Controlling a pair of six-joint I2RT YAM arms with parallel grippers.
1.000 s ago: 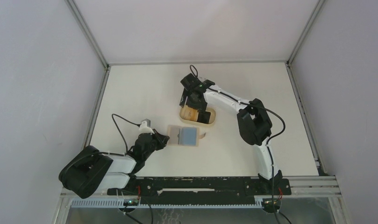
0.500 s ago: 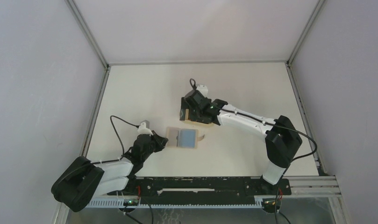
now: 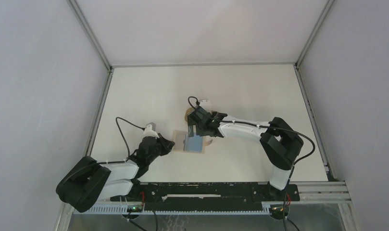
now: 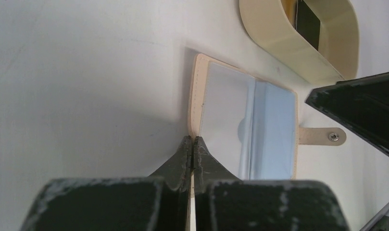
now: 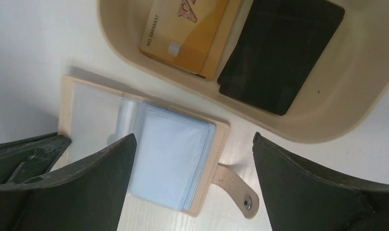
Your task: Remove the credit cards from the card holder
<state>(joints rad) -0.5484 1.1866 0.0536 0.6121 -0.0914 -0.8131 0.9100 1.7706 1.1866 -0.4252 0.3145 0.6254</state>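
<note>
Card holder [image 3: 194, 141] lies open and flat on the table [image 3: 149, 91] between the two arms, with a light blue card [image 5: 173, 163] in its clear sleeves and its snap strap [image 5: 235, 187] trailing to the right. The change is in the right arm: a second ago the right gripper [image 3: 198, 129] hung over the oval tray [image 5: 298, 130] farther back; it has since swung toward the near edge and now hovers directly above the open holder, while its jaws have spread to their widest. The tray holds a gold card [image 5: 182, 33] and a black card [image 5: 279, 53] side by side – so the last drop-off appears finished and the arm looks set for the next extraction, the blue card being the one left. The right arm reaches leftward, low and stretched out, wrist pointing down, fingers empty on either side of the sleeves. The left gripper [image 3: 169, 145] has not moved – its jaws are together, clamped on the holder's left cover edge, forearm low over the table.
</note>
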